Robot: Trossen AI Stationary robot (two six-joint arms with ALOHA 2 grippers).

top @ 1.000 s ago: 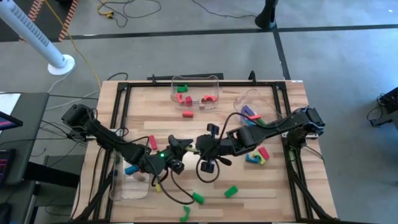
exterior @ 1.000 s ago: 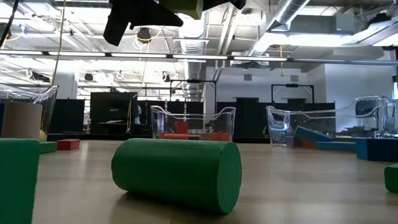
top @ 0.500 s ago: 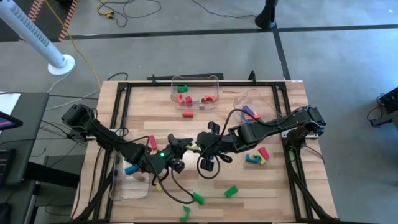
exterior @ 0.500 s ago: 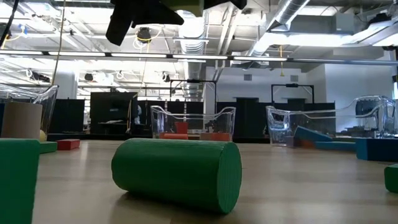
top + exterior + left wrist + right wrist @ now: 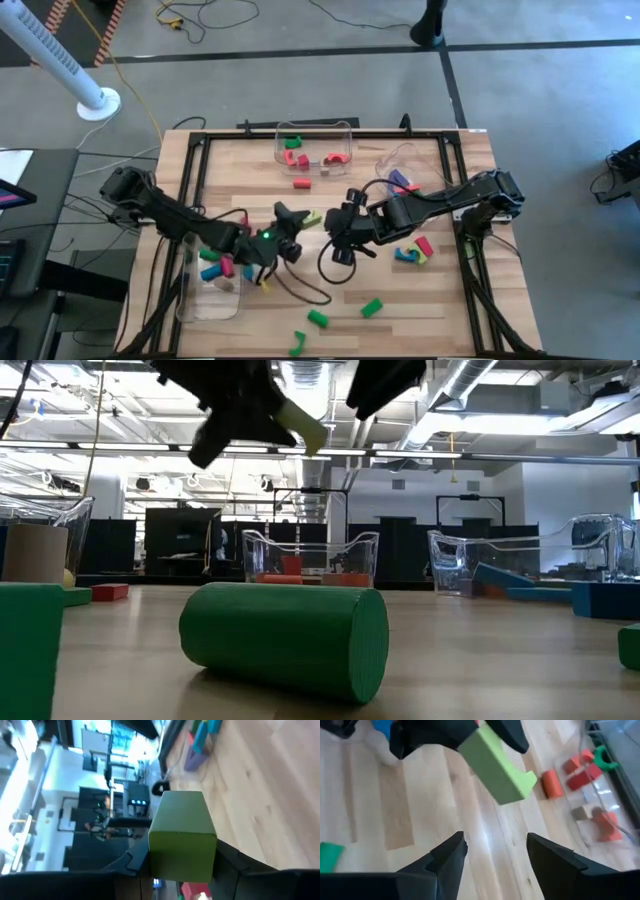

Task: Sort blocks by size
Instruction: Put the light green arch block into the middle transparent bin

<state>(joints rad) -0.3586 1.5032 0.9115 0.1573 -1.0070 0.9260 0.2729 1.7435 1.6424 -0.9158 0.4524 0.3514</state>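
Sorting partly done. Left end effector (image 5: 292,222) grips a light-green block (image 5: 497,764) above table centre; right end effector (image 5: 347,222) stands released alongside. Loose blocks (image 5: 318,319) remain near the front edge.

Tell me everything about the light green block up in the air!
The light green block is an arch with a curved hollow in one side, square ends and sharp edges, matte like painted wood. It hangs tilted above the middle of the wooden table, touching nothing but the left claw, which pinches one end. The right claw is open just beside it, not touching.
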